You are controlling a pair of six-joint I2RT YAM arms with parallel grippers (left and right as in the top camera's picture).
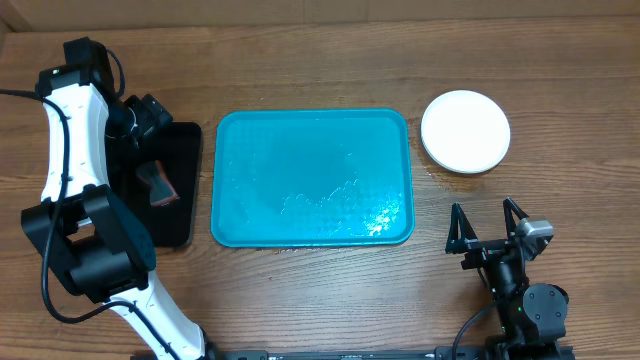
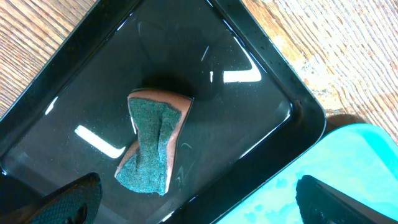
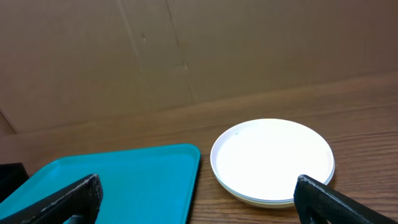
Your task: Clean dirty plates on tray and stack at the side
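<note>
Left hand [image 2: 199,202] hangs open, angled toward sponge [image 2: 152,146].

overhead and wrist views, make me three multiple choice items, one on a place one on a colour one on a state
1. Where is the white plate relative to the teal tray? A on it B on the table to its right C to its left
2. What colour is the scrub face of the sponge? A green B yellow C red
3. How is the right pincer? A open, empty B shut on the plate C shut on the sponge
1 B: it rests on wood beside the tray. 2 A: the left wrist view shows green fibre. 3 A: spread wide, nothing between.
</note>
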